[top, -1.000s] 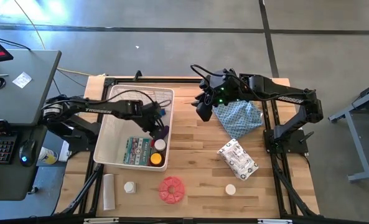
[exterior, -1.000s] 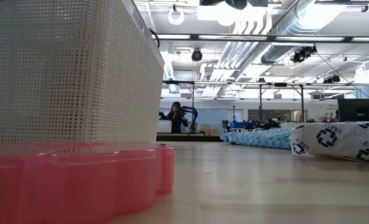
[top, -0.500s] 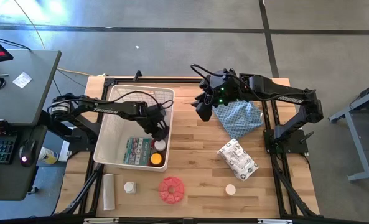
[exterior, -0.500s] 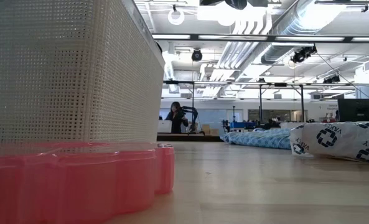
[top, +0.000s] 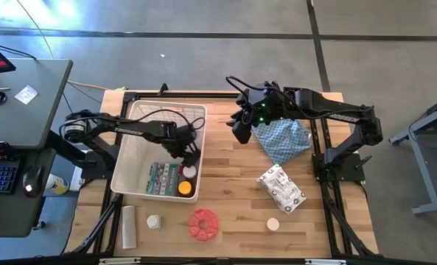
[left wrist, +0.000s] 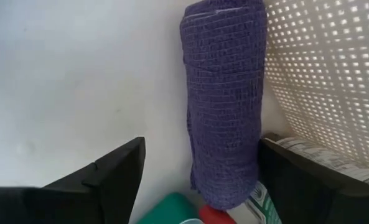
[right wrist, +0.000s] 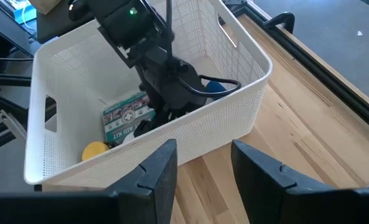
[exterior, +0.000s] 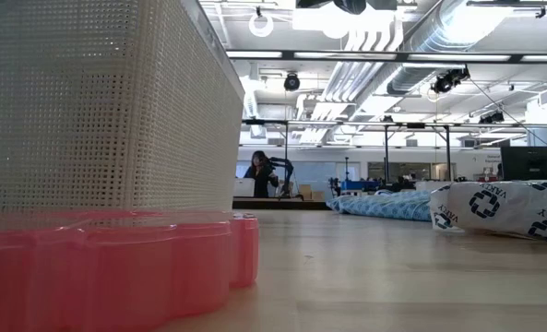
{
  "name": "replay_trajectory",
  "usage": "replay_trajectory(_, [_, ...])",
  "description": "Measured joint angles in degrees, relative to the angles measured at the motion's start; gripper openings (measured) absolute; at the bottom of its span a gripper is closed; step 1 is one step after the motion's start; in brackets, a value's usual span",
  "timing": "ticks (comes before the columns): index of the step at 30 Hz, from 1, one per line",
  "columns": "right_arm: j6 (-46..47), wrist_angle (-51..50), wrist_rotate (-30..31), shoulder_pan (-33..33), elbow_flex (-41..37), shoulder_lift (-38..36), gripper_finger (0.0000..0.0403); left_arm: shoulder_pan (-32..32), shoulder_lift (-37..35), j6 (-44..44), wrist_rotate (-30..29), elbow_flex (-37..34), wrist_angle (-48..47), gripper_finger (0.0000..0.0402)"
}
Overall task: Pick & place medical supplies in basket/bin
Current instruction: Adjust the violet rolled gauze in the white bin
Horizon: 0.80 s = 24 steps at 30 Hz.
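Note:
My left gripper (left wrist: 203,186) is down inside the white bin (top: 130,158), by its right wall, and it is open. A purple roll (left wrist: 224,112) lies on the bin floor along the lattice wall (left wrist: 321,68), one end between the fingers. The bin also holds a green-white packet (top: 161,178), a yellow-capped bottle (top: 184,188) and a white-capped jar (top: 189,172). On the table lie a red disc (top: 203,224), a white printed packet (top: 281,188), a white-capped jar (top: 153,221) and a white cylinder (top: 129,226). My right gripper (right wrist: 203,168) hangs mostly closed, high over the table's far middle. My left gripper comes down from above with one finger on either side of the purple roll's end (left wrist: 224,186). One finger (left wrist: 296,180) stands close beside the roll, the other (left wrist: 109,180) apart from it. I cannot tell whether either finger touches the roll.
A blue patterned cloth (top: 284,140) lies under my right arm at the far right. A small white cap (top: 273,224) sits near the front edge. In the low view the red disc (exterior: 107,267) fills the near left, with the bin wall (exterior: 98,101) behind it.
My left gripper has sunk a little deeper into the bin, beside its right wall. My right arm has kept still.

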Motion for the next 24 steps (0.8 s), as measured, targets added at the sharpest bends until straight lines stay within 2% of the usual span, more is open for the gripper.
replay_trajectory(3, [0.0,0.0,0.0,0.0,-0.01,0.01,0.0142,0.02,0.63,0.17,0.24,0.08,0.1,0.0328])
replay_trajectory(7, [0.0,0.0,0.01,0.0,-0.01,0.0,0.0142,0.0,0.69,0.15,0.26,0.08,0.32,0.0289])
replay_trajectory(15, [-0.19,-0.02,0.48,0.0,-0.02,0.01,0.0142,0.0,0.72,0.88,2.4,0.11,1.32,0.0165])
replay_trajectory(19, [-0.2,-0.02,0.7,0.0,-0.02,0.01,0.0142,0.02,1.01,4.51,2.42,2.4,-1.42,0.0109])
replay_trajectory(21, [-0.2,-0.02,0.7,0.0,-0.02,0.02,0.0142,0.0,1.03,7.53,1.23,4.27,-3.84,0.0095])
replay_trajectory(24, [-0.2,-0.02,0.7,-0.01,-0.01,0.02,0.0142,0.02,1.03,12.94,-1.61,7.81,-7.07,0.0098])
